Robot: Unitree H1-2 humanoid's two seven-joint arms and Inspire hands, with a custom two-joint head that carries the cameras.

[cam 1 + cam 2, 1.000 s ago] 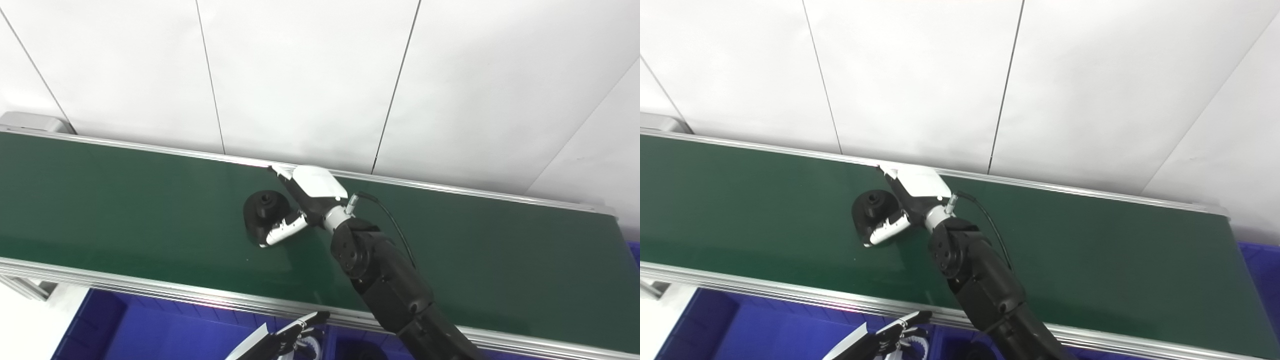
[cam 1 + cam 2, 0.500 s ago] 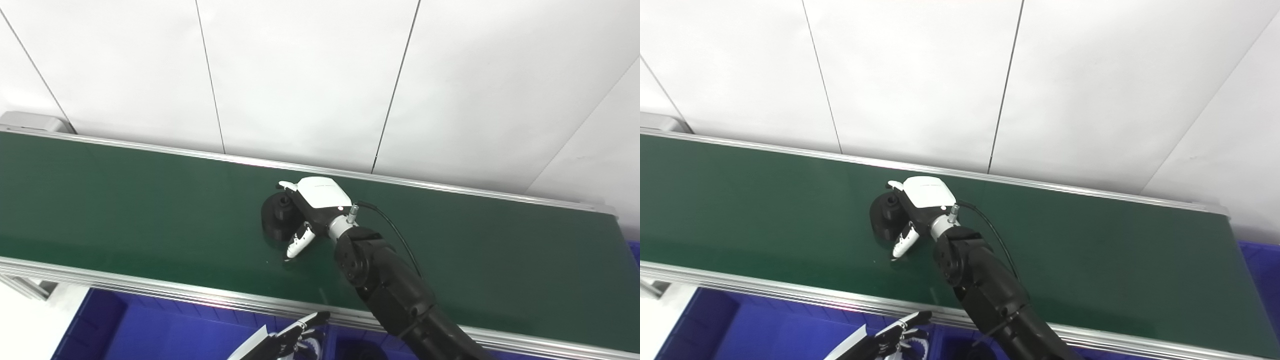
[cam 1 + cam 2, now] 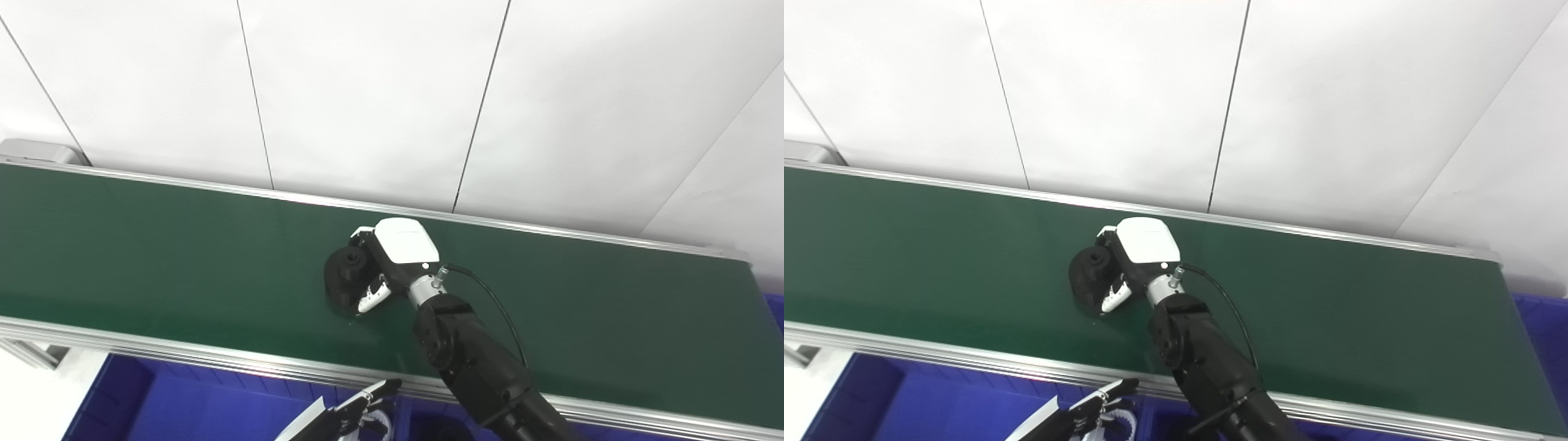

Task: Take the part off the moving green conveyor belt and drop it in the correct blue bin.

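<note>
Left eye view: right hand (image 3: 384,269) closed around black part (image 3: 344,279) mid green conveyor belt (image 3: 153,257), part at hand's nine o'clock; right eye view: likely rigid, light, best gripped across round rim.

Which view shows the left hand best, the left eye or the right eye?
Neither view shows it well. The right eye view shows slightly more of the left hand at the bottom edge, over the blue bin. The left eye view crops it lower.
</note>
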